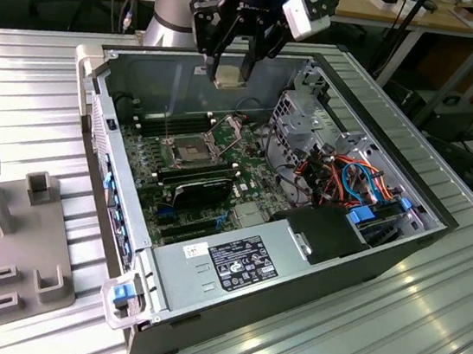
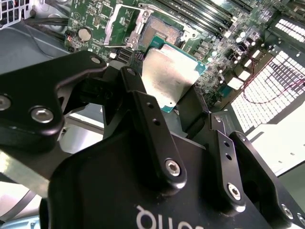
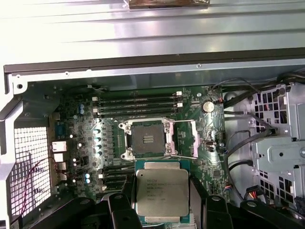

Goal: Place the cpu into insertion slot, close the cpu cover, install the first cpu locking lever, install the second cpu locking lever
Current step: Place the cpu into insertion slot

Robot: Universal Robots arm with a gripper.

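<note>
The jaws are closed narrowly on the cpu point(image 3: 162, 192), one black finger point(image 2: 136, 88) pressed to each of two opposite edges, so the chip sits flat between them with its silvery-grey lid facing both wrist cameras and a thin green rim showing round it. In the exterior view the gripper point(image 1: 233, 70) hangs over the open computer case point(image 1: 146, 69), near its far wall, and the chip looks pale tan between the fingertips, well above the board and touching nothing else. The insertion slot point(image 3: 145, 139) lies below on the green motherboard point(image 1: 147, 161), bare, its dark centre framed by a silvery rim. In the first wrist view the chip appears just beside the slot rather than over it, and the two are apart. The cpu cover point(image 3: 196, 139) is swung open on its hinge, its square-windowed frame lying off to one side of the slot. In the exterior view it stands up at an angle just beyond the socket. Long black memory slots point(image 3: 138, 105) run along the slot's other side. At the case's near end sits a grey power supply point(image 1: 234, 260), and the case rests on a ribbed metal table point(image 1: 355, 332).
</note>
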